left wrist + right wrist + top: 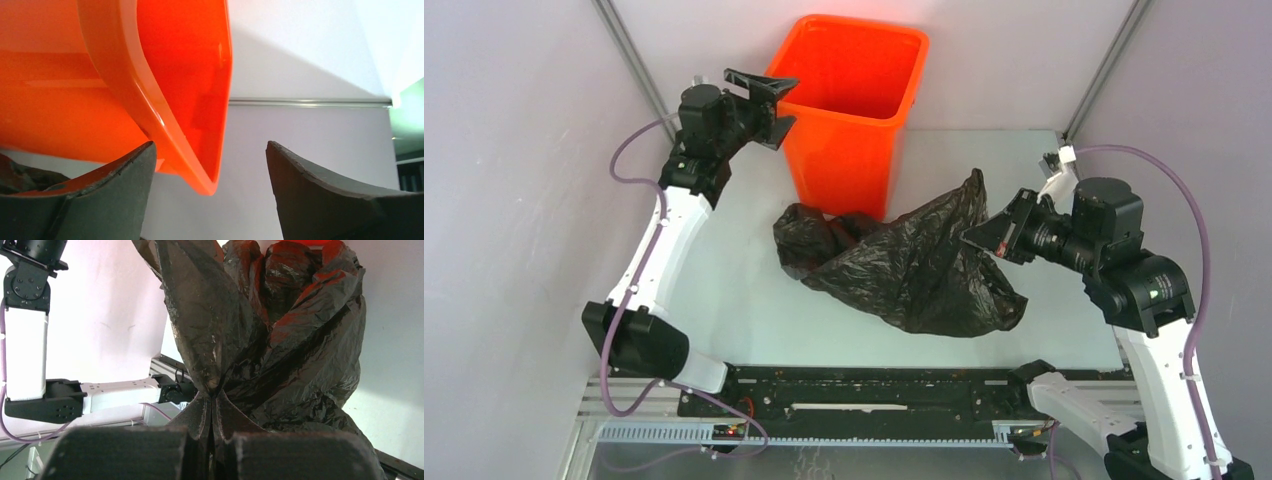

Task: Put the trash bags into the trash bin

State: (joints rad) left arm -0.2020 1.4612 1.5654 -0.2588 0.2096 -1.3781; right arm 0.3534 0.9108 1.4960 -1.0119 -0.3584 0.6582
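The orange trash bin (pixel 856 110) stands upright at the back middle of the table. The black trash bag (pixel 904 265) lies crumpled in front of it, one end against the bin's base. My right gripper (pixel 977 238) is shut on a fold at the bag's right edge; in the right wrist view the film (pixel 280 340) rises from the pinched fingertips (pixel 212 396). My left gripper (pixel 776 100) is open at the bin's left rim corner; in the left wrist view the rim corner (pixel 200 170) sits between the spread fingers (pixel 125 175), nearer the left one.
The table surface (pixel 724 290) is pale. Slanted metal frame posts (pixel 629 50) stand at the back corners. A black rail (pixel 874 390) runs along the near edge between the arm bases.
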